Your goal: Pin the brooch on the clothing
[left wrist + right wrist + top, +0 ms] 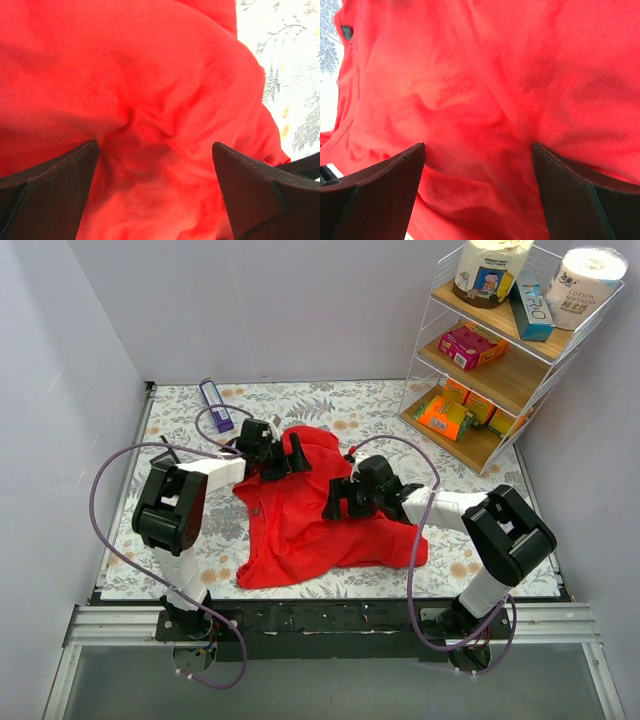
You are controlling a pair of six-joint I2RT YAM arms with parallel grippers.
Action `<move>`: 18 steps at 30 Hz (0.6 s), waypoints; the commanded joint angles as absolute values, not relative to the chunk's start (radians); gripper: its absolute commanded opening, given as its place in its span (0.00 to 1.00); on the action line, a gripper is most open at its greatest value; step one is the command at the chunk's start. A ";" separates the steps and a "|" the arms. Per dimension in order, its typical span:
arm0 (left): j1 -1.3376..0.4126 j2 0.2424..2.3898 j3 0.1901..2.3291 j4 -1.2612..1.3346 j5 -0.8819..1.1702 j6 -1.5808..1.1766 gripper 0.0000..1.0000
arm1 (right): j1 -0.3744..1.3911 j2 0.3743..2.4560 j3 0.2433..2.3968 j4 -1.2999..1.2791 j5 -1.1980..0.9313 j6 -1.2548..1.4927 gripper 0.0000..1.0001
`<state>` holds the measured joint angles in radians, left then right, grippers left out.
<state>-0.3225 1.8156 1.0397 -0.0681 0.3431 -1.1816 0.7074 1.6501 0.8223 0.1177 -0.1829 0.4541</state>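
The red tank top (300,515) lies crumpled in the middle of the floral table. It fills the left wrist view (150,90) and the right wrist view (510,85). My left gripper (285,462) is open, low over the garment's far edge, with wrinkled cloth between its jaws (155,145). My right gripper (335,502) is open over the garment's middle, jaws wide above a fold (480,145). A tiny dark grey spot (346,32) sits at the cloth's edge and may be the brooch. I can find it in the top view.
A purple-and-white box (215,405) lies at the back left of the table. A white wire shelf (500,350) with boxes, a jar and paper rolls stands at the back right. Grey walls close in the sides. Purple cables (110,490) loop from both arms.
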 commanded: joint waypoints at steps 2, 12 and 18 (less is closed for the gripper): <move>-0.413 1.966 1.150 -0.055 0.322 -1.123 0.98 | 0.700 1.583 0.675 0.109 -0.049 0.607 0.94; -0.568 2.076 1.390 -0.045 0.440 -1.061 0.98 | 0.699 1.175 0.529 -0.110 0.208 0.715 0.95; -0.566 1.951 1.505 -0.038 0.473 -1.091 0.98 | 0.699 0.996 0.665 -0.219 0.285 0.574 0.93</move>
<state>-0.5797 2.0842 1.4075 -0.0238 0.4385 -1.0866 0.7013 1.0641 0.5484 -0.1276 0.1902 0.6697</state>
